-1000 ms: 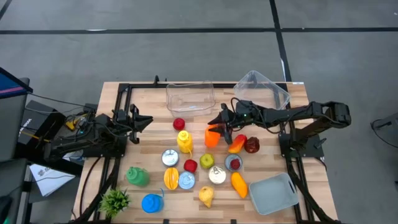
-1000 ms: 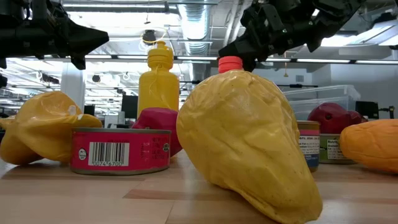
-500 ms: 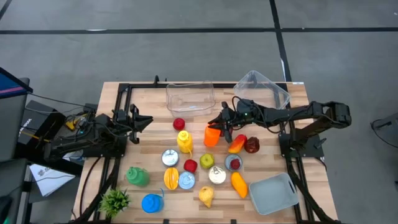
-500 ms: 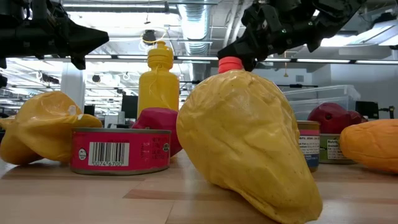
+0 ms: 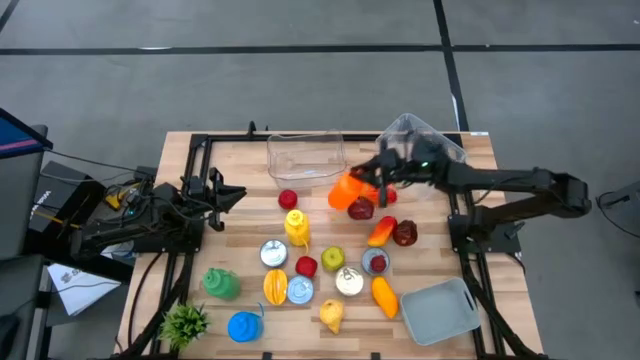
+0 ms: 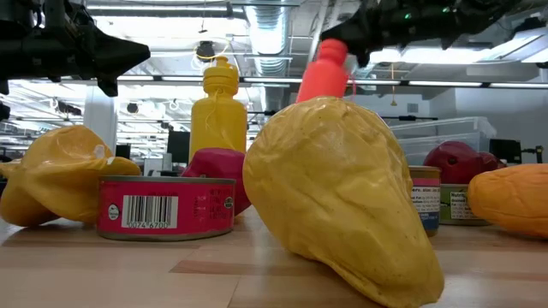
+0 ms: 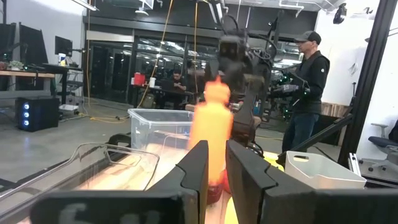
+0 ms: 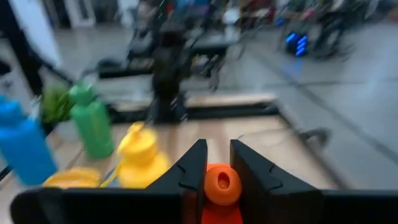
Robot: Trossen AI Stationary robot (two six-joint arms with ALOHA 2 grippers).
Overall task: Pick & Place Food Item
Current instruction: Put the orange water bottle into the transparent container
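Gripping the orange bottle (image 5: 347,191) by its neck, the right tool (image 5: 373,183) held it tilted above the tabletop (image 5: 240,165), centre frame. At left, the left tool (image 5: 228,194) waited clenched, empty.

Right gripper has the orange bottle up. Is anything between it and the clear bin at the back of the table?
Nothing visible does. The right gripper is shut on the orange bottle, lifted and tilted, just in front of the clear bin. The red ball and yellow bottle sit lower, off to the side. The left gripper waits at the left.
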